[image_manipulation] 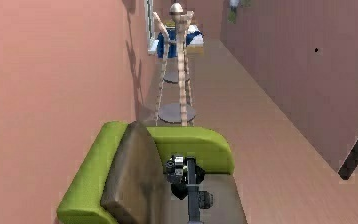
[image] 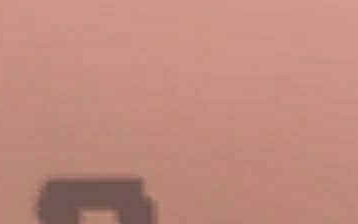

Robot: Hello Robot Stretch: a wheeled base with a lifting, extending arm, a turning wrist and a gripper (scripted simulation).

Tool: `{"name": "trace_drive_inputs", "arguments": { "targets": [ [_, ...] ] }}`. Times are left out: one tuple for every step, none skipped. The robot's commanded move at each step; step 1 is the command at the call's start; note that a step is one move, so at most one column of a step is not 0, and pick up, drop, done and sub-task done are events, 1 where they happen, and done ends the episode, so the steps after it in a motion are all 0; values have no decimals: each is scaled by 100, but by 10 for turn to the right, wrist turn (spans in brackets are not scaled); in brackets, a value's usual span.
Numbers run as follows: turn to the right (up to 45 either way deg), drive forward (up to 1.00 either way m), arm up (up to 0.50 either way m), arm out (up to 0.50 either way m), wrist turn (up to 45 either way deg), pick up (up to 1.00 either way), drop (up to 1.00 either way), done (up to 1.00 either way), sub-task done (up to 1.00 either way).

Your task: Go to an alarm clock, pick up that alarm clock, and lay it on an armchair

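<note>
Green armchair (image_manipulation: 89,180) (brown cushion (image_manipulation: 135,185) propped inside) on wooden floor (image_manipulation: 247,135).

The armchair (image_manipulation: 92,175) by the pincer (image_manipulation: 173,170) looked like matt lime-green cloth, its brown cushion (image_manipulation: 135,185) smoother, almost leathery. The pincer itself was dull black. Beyond it a tall stand (image_manipulation: 185,90) seemed pale bare wood; the wall (image_manipulation: 47,80) was matt pink.

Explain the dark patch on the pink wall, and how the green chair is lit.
Forward view: the dark patch on the pink wall looks like a shadow, no object. Arm side view: even light, no glare; the green armchair is bright, its brown cushion darker; a grey shadow lies on the wall by the tall wooden stand.
</note>
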Motion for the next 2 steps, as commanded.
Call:
{"name": "trace_drive_inputs", "arguments": {
  "targets": [
    [0, 0, 10, 0, 0, 0, 0, 0, 0],
    [0, 0, 0, -8, 0, 0, 0, 0, 0]
  ]
}}
